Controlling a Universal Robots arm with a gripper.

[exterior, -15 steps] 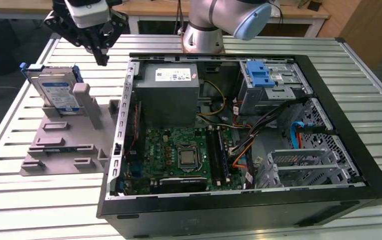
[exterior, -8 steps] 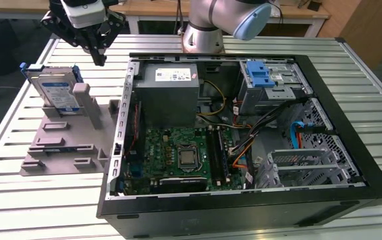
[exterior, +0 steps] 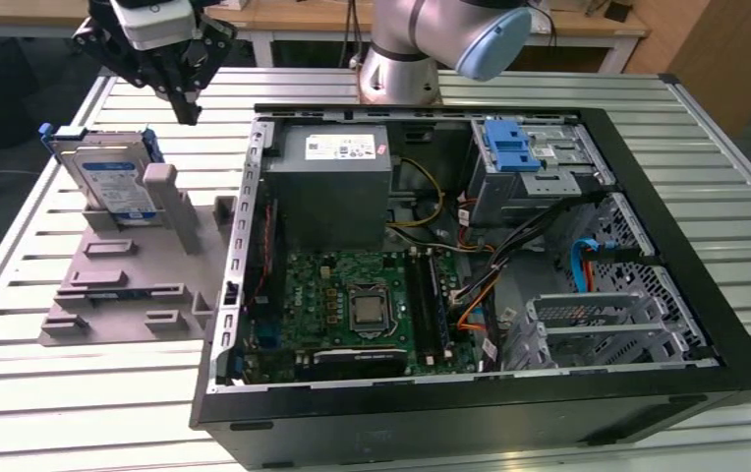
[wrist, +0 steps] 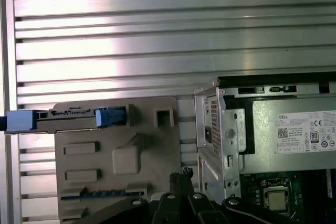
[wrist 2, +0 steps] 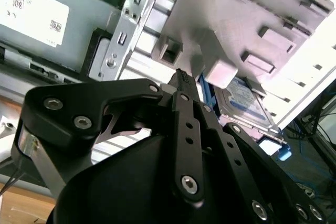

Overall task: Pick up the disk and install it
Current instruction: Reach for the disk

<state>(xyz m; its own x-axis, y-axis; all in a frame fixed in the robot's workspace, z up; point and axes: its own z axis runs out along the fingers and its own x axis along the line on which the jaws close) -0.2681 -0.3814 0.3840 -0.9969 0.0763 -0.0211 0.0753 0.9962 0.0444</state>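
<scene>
So the job is at its first step, the pick-up. The disk (exterior: 111, 182) is not yet grabbed. It stands on its edge, leaning a little, in a slot of the grey holder (exterior: 127, 285). That is on the exterior view's left, just beside the open computer case (exterior: 481, 425). The gripper (exterior: 192, 113) hangs above the disk and a bit farther back, apart from it. Its two black fingers look pressed close together, and they hold nothing.

I think a grab would need the fingers to open wider than the disk is thick, then come down over its top edge. The fit looks tight, because a grey post of the holder stands right in front of the disk.

The disk is flat, shiny silver, with a white and blue label and a blue plastic frame. It looks hard and smooth, so it could slip. The holder is dull grey plastic with blocky bumps and slots. The table (exterior: 61, 413) is made of long metal strips with grooves. Inside the case, at the far right, a metal bay holds a blue ridged clip (exterior: 513, 147).
</scene>
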